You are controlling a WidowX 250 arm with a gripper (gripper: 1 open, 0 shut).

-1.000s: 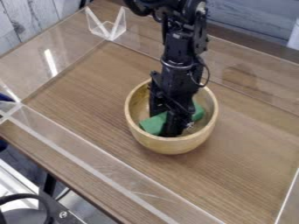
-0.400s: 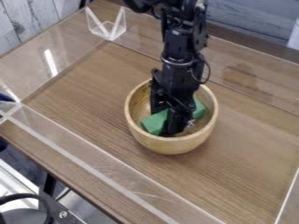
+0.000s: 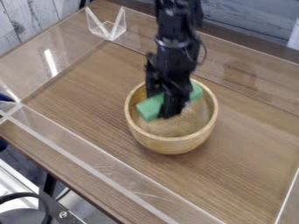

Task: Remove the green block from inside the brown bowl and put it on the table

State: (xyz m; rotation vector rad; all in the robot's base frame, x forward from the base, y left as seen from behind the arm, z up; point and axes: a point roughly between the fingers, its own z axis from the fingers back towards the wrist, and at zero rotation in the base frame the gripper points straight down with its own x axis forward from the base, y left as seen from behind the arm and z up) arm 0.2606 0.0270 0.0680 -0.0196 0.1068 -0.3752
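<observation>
The brown bowl point(image 3: 152, 138) sits on the table point(image 3: 82, 87) near its middle. My gripper point(image 3: 170, 105) hangs straight down over the bowl, shut on the green block point(image 3: 151, 107). The block is lifted to about rim height, tilted, and its ends stick out left and right of the black fingers point(image 3: 176, 94). The bowl's floor under the block shows bare wood.
Clear acrylic walls run along the table's edges, one along the front left point(image 3: 70, 166). A small clear acrylic stand point(image 3: 107, 26) is at the back left. Bare tabletop lies left and right of the bowl.
The gripper has risen with the green block, which lay low inside the bowl before and now hangs near the rim. The bowl has stayed put.
</observation>
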